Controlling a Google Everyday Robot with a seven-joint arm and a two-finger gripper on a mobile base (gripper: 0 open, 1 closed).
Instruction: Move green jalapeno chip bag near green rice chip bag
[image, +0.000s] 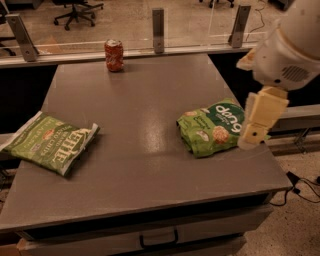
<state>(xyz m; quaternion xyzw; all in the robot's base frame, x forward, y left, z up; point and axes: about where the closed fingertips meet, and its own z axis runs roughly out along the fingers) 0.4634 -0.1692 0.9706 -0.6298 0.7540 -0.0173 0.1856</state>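
The gripper (251, 137) hung beside the green rice chip bag (210, 129), open. The green jalapeno chip bag (50, 144) lay well apart

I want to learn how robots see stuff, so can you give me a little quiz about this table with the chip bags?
1. True or false: the green jalapeno chip bag touches the green rice chip bag.
2. What stands near the far edge of the table? A) a red soda can B) a blue cup C) a banana
3. Fill in: the gripper hangs at the picture's ___ side, by the green rice chip bag.

Key: 1 false, they lie far apart, at opposite sides of the table. 2 A. 3 right.
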